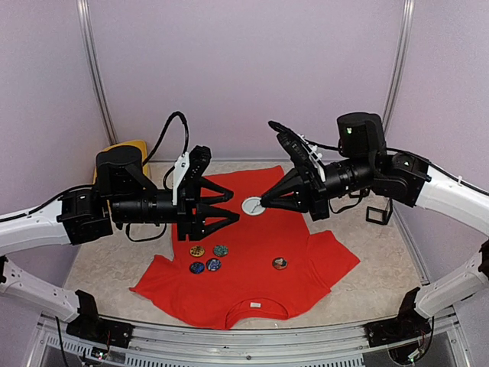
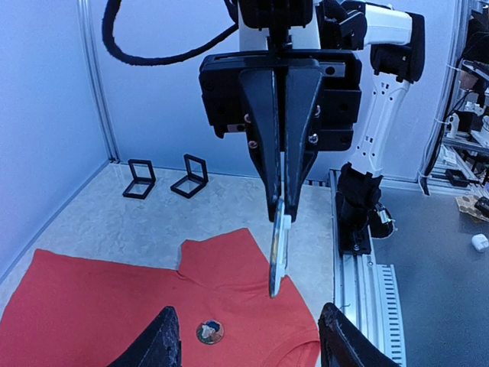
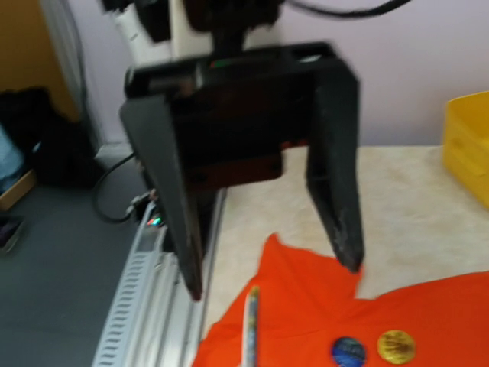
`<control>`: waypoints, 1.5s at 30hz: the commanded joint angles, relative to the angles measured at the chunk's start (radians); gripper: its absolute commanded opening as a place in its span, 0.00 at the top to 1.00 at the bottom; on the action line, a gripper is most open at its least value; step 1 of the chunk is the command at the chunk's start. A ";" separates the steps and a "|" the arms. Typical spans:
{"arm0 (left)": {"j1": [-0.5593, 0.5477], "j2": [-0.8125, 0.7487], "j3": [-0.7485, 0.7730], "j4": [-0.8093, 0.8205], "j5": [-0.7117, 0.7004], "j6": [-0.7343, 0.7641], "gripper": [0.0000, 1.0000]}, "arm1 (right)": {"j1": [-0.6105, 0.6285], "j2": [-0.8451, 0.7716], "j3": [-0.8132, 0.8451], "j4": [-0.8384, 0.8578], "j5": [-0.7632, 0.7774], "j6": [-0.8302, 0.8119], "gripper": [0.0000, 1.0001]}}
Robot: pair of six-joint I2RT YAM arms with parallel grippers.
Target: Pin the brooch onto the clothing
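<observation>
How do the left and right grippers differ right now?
The left gripper is open with nothing between its jaws. The right gripper is shut on a brooch, which sticks out past its fingertips. The left gripper's fingers are spread wide, while the right gripper's are pressed together to a point. Shared: both hover above the red T-shirt, with their tips facing each other.
</observation>
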 commanded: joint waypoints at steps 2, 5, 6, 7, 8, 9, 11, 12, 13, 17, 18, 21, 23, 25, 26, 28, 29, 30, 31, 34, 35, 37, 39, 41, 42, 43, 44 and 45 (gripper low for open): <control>-0.021 -0.013 0.059 -0.121 0.096 -0.012 0.55 | 0.058 0.017 0.049 -0.062 0.049 -0.039 1.00; -0.023 0.002 0.070 -0.147 0.121 -0.017 0.63 | 0.076 0.025 0.057 -0.068 0.071 -0.041 1.00; -0.024 0.010 0.073 -0.147 0.117 -0.023 0.68 | 0.081 0.030 0.060 -0.072 0.077 -0.044 1.00; -0.024 0.014 0.077 -0.146 0.115 -0.028 0.73 | 0.088 0.033 0.064 -0.079 0.080 -0.050 1.00; -0.025 0.020 0.081 -0.146 0.110 -0.031 0.79 | 0.093 0.038 0.067 -0.087 0.087 -0.054 1.00; -0.027 0.024 0.083 -0.143 0.105 -0.033 0.83 | 0.097 0.042 0.071 -0.094 0.098 -0.057 1.00; -0.032 0.028 0.079 -0.127 0.088 -0.038 0.84 | 0.105 0.050 0.078 -0.111 0.115 -0.061 1.00; -0.034 0.028 0.076 -0.120 0.084 -0.039 0.84 | 0.108 0.053 0.081 -0.115 0.120 -0.063 1.00; -0.036 0.028 0.073 -0.115 0.081 -0.036 0.84 | 0.110 0.054 0.083 -0.117 0.121 -0.065 1.00; -0.042 0.027 0.068 -0.101 0.072 -0.030 0.89 | 0.118 0.055 0.085 -0.123 0.128 -0.067 1.00; -0.042 0.026 0.066 -0.096 0.070 -0.030 0.95 | 0.120 0.056 0.086 -0.125 0.130 -0.070 1.00; -0.047 0.027 0.061 -0.086 0.061 -0.026 1.00 | 0.123 0.058 0.087 -0.122 0.130 -0.069 1.00; -0.056 0.027 0.057 -0.078 0.057 -0.021 1.00 | 0.124 0.055 0.083 -0.111 0.124 -0.068 1.00; -0.066 0.020 0.042 -0.040 0.028 -0.029 1.00 | 0.125 0.048 0.073 -0.088 0.130 -0.060 1.00; -0.070 0.017 0.030 -0.013 0.019 -0.038 1.00 | 0.125 0.040 0.065 -0.068 0.152 -0.050 0.93; -0.080 -0.007 -0.008 0.085 0.003 -0.056 1.00 | 0.124 0.019 0.034 -0.019 0.213 -0.027 0.50; -0.087 -0.022 -0.040 0.130 -0.015 -0.060 1.00 | 0.124 0.003 0.002 0.017 0.251 -0.011 0.32; -0.093 -0.034 -0.069 0.181 -0.031 -0.060 1.00 | 0.123 -0.015 -0.034 0.074 0.261 0.012 0.19; -0.101 -0.051 -0.092 0.222 -0.040 -0.061 1.00 | 0.123 -0.033 -0.075 0.141 0.256 0.037 0.09; -0.123 -0.072 -0.125 0.279 -0.057 -0.054 1.00 | 0.124 -0.075 -0.189 0.416 0.252 0.151 0.01; -0.127 -0.073 -0.128 0.283 -0.058 -0.051 1.00 | 0.124 -0.085 -0.218 0.484 0.257 0.196 0.01; -0.131 -0.072 -0.130 0.290 -0.059 -0.051 1.00 | 0.125 -0.096 -0.275 0.622 0.211 0.252 0.02; -0.131 -0.072 -0.136 0.300 -0.059 -0.054 1.00 | 0.124 -0.098 -0.323 0.723 0.157 0.280 0.02; -0.131 -0.069 -0.139 0.309 -0.064 -0.056 1.00 | 0.126 -0.090 -0.347 0.772 0.156 0.302 0.05; -0.131 -0.068 -0.138 0.310 -0.066 -0.056 1.00 | 0.129 -0.083 -0.352 0.785 0.162 0.309 0.08; -0.132 -0.066 -0.138 0.310 -0.066 -0.054 1.00 | 0.132 -0.076 -0.354 0.794 0.171 0.312 0.09; -0.132 -0.063 -0.138 0.310 -0.068 -0.052 1.00 | 0.134 -0.070 -0.353 0.800 0.174 0.313 0.11; -0.131 -0.061 -0.137 0.310 -0.068 -0.050 1.00 | 0.136 -0.067 -0.353 0.807 0.174 0.313 0.12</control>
